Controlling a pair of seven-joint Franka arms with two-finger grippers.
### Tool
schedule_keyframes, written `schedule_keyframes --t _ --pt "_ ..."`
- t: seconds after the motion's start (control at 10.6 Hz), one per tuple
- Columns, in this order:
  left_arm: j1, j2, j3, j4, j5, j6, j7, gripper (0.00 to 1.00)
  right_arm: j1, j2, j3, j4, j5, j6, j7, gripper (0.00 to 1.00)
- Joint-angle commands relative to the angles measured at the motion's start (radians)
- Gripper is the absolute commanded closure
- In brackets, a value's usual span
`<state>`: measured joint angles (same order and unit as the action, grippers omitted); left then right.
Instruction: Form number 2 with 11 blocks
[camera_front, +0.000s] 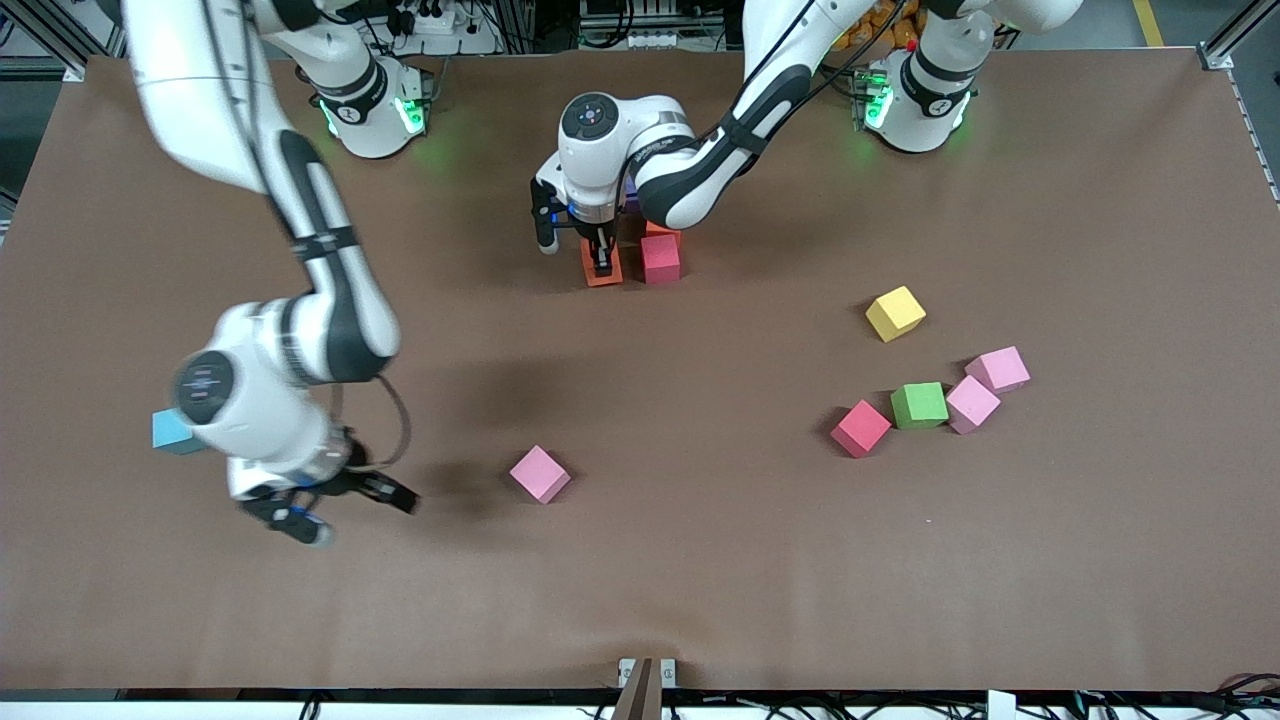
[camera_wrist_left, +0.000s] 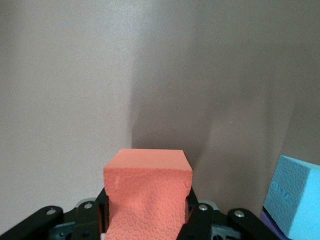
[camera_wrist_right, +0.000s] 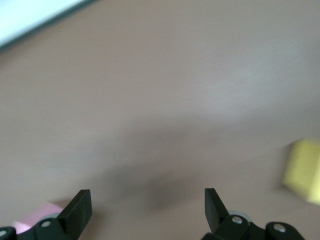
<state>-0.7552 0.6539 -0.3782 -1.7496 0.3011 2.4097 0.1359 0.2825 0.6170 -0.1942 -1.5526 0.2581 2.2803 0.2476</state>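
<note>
Orange block (camera_wrist_left: 147, 192), brown table (camera_front: 700, 560)

Left gripper (camera_front: 601, 262) low with jaws clamped; right gripper (camera_front: 335, 505) raised, jaws spread wide.

Brown table (camera_front: 700, 560) carries scattered foam cubes: yellow cube (camera_front: 895, 313), green cube (camera_front: 919, 405), red cube (camera_front: 861, 428), three pink cubes (camera_front: 540, 474), light blue cube (camera_front: 170, 431).

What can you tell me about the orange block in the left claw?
The orange block is a matte foam cube with a dimpled, pebbled face and crisp edges. The left claw is shut on it, fingers pressing two opposite sides. It sits beside a red block, toward the robots' bases. Whether it rests on the table cannot be told.
</note>
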Motion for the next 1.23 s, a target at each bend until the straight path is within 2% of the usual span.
schedule_keyframes --t 0.0,0.19,0.38,0.47,0.66,0.75,1.13 --pt "0.022 -0.043 -0.001 -0.086 0.019 0.067 0.01 0.59 -0.077 -0.052 0.018 -0.069 -0.092 -0.048 -0.232 0.0" --pt "0.036 -0.059 -0.001 -0.137 0.019 0.134 0.028 0.59 -0.133 -0.054 0.013 -0.086 -0.094 -0.134 -0.176 0.0" --pt "0.042 -0.057 -0.002 -0.139 0.019 0.134 0.04 0.59 -0.208 -0.046 0.015 -0.102 -0.08 -0.139 -0.137 0.0" --pt "0.042 -0.059 -0.002 -0.142 0.019 0.134 0.042 0.59 -0.23 -0.034 0.018 -0.101 -0.045 -0.137 -0.102 0.0" --pt "0.042 -0.06 -0.002 -0.149 0.019 0.134 0.065 0.59 -0.229 -0.008 0.016 -0.093 0.053 -0.128 -0.041 0.0" --pt "0.043 -0.06 -0.002 -0.156 0.019 0.134 0.07 0.59 -0.221 0.0 0.016 -0.09 0.072 -0.125 -0.013 0.0" --pt "0.043 -0.069 -0.002 -0.172 0.019 0.134 0.085 0.59 -0.218 0.02 0.013 -0.081 0.075 -0.122 0.029 0.0"
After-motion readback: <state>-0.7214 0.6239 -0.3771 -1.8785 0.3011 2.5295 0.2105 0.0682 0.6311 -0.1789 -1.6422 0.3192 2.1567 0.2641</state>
